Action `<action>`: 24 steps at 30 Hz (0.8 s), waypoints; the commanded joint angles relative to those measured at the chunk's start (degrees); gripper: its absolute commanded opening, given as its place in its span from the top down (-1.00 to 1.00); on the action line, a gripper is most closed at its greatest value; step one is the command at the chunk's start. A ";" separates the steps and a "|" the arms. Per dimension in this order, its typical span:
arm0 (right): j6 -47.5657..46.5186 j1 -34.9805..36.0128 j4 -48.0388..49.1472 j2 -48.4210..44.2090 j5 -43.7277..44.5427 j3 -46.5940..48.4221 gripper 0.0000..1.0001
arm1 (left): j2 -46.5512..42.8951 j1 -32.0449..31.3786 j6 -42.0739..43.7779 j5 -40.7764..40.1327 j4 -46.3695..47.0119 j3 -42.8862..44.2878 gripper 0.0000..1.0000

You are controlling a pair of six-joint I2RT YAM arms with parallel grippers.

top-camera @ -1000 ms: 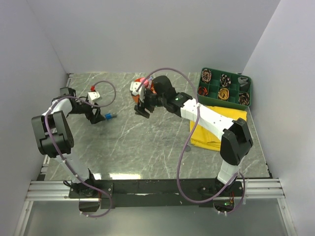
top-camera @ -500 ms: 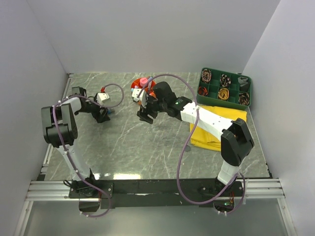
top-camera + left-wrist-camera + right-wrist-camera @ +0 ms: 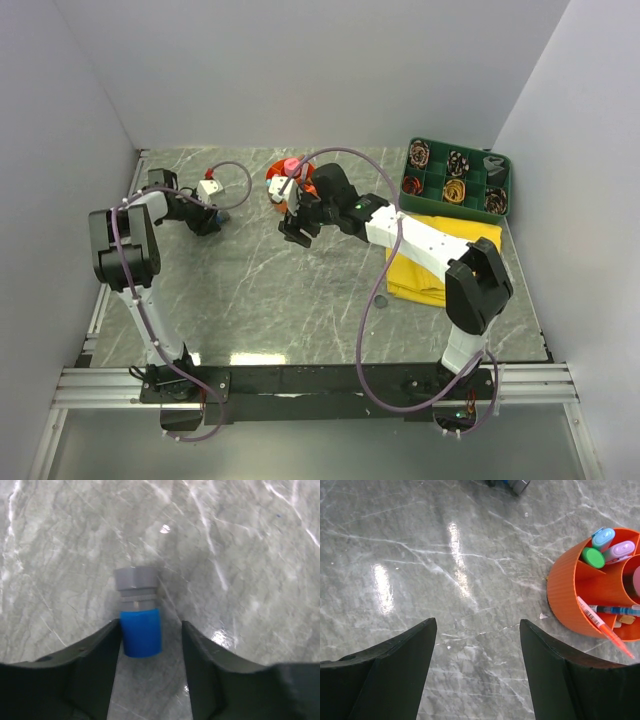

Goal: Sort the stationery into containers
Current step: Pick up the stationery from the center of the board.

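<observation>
A blue cap point(image 3: 141, 632) with a grey end lies on the marble table between the fingers of my left gripper point(image 3: 150, 624). The left finger touches it and a gap shows at the right finger. From above, the left gripper point(image 3: 210, 218) is low at the far left. My right gripper point(image 3: 477, 622) hangs open and empty over bare table, just in front of the round orange organiser point(image 3: 575, 600). The organiser holds a green-capped marker point(image 3: 593, 557), a blue pen point(image 3: 615, 610) and an orange pen point(image 3: 605, 625). A pink tube point(image 3: 291, 164) stands in its centre.
The green divided tray point(image 3: 509, 185) sits at the far right with coiled items in its cells. A yellow cloth point(image 3: 410, 280) lies in front of it, partly under my right arm. White walls close in on three sides.
My left gripper has swung toward the back right and come down astride the blue cap, its jaws narrowing. The right gripper has shifted slightly to the front right.
</observation>
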 commanded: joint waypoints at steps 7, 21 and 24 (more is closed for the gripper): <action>0.68 -0.49 1.75 2.28 0.71 4.20 -0.47 | 4.50 -0.39 -6.05 -3.12 0.60 7.10 0.23; -6.07 0.56 -4.39 -1.49 -1.40 6.58 -0.42 | -1.39 5.58 5.36 16.65 -51.97 30.89 0.63; -13.54 3.63 -2.31 -3.34 5.17 5.18 -0.43 | -3.40 7.08 0.11 19.55 -53.89 28.39 0.75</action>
